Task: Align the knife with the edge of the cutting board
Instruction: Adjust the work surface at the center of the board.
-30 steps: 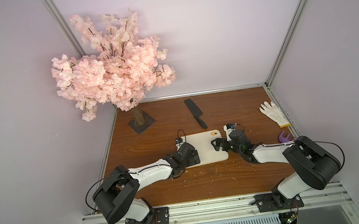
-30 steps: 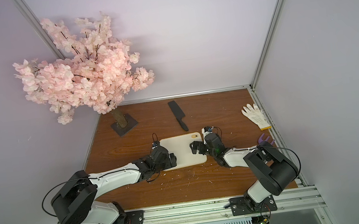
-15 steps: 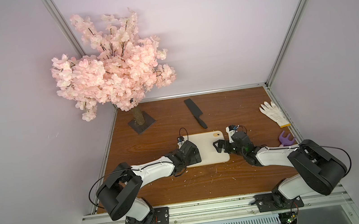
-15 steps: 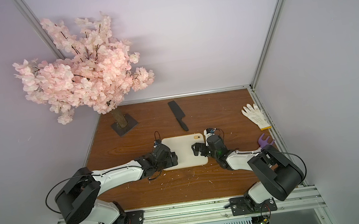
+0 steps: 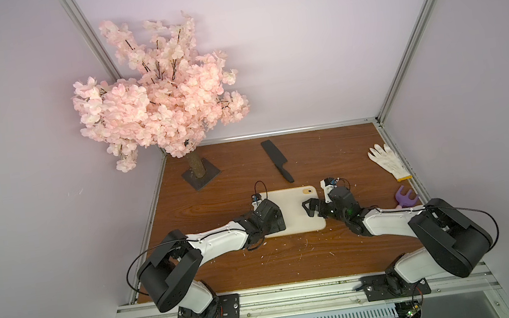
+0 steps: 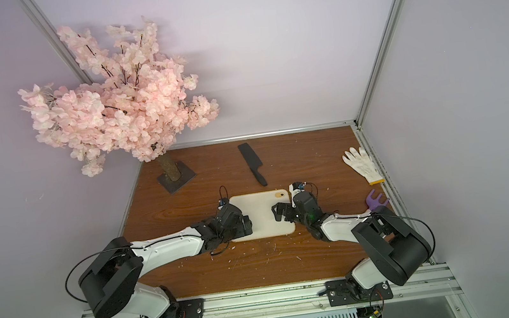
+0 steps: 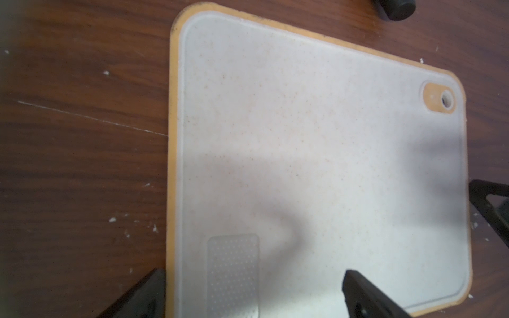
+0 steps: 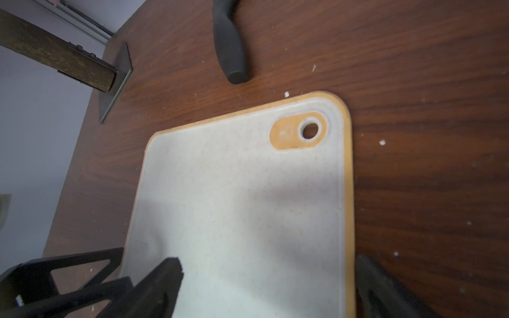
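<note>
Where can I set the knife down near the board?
Bare wood: between tree base, knife and cutting board; between knife and glove; the near strip before the rail. Crowded: the board's short ends, under the left tool and right tool.

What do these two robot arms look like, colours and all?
Both alike: the left arm and right arm have smooth white shells between bulky black joint housings, on black bases bolted to a metal rail. A thin black cable loops beside each shoulder. Each ends in two black fingers built as open triangular frames.
</note>
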Tool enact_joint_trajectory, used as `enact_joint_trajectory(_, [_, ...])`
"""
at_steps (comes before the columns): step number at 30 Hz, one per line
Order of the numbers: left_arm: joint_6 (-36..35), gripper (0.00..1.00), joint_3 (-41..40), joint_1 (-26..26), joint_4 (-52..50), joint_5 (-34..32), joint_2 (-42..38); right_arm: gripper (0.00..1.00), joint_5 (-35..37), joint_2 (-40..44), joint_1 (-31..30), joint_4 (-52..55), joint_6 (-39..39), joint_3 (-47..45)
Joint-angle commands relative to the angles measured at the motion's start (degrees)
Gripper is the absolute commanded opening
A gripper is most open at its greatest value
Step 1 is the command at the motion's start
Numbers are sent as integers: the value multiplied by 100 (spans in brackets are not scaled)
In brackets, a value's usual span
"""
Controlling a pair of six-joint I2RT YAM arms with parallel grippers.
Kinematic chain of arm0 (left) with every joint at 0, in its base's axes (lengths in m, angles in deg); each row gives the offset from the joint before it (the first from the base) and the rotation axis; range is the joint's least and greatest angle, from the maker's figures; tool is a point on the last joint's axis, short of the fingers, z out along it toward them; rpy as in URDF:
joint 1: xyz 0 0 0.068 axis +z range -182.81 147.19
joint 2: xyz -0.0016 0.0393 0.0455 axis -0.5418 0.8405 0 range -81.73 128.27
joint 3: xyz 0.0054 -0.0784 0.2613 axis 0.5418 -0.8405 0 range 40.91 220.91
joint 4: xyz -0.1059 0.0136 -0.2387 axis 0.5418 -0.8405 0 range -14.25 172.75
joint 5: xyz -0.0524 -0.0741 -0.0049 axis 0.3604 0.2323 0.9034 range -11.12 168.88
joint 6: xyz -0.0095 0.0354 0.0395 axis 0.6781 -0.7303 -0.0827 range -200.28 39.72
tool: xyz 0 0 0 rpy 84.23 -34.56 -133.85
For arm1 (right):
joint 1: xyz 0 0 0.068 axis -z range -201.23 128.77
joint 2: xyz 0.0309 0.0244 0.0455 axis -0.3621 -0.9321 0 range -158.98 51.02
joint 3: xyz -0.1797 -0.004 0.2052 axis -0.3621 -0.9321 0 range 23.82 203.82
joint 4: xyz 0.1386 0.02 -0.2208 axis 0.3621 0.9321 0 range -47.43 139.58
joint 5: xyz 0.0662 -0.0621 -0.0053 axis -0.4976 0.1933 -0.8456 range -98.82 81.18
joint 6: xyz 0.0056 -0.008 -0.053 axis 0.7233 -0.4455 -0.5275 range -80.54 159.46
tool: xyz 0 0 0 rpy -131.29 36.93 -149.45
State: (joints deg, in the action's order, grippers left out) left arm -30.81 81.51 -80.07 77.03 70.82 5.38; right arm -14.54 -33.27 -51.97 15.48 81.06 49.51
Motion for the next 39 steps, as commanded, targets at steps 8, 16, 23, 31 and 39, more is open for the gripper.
enact_joint_trajectory(8, [132,100,164,-230,-15,927,217,99,-824,26,-239,631,252,-12])
enact_joint_trajectory(16, [101,100,211,-228,-109,845,201,100,-783,67,-237,679,252,6])
enact_joint_trajectory(23, [99,100,232,-222,-135,833,216,100,-745,169,-235,726,285,-3])
enact_joint_trajectory(31, [89,100,279,-224,-167,822,197,99,-708,147,-237,793,233,83])
enact_joint_trajectory(39, [25,100,413,-219,-334,739,149,100,-560,19,-209,1218,-19,494])
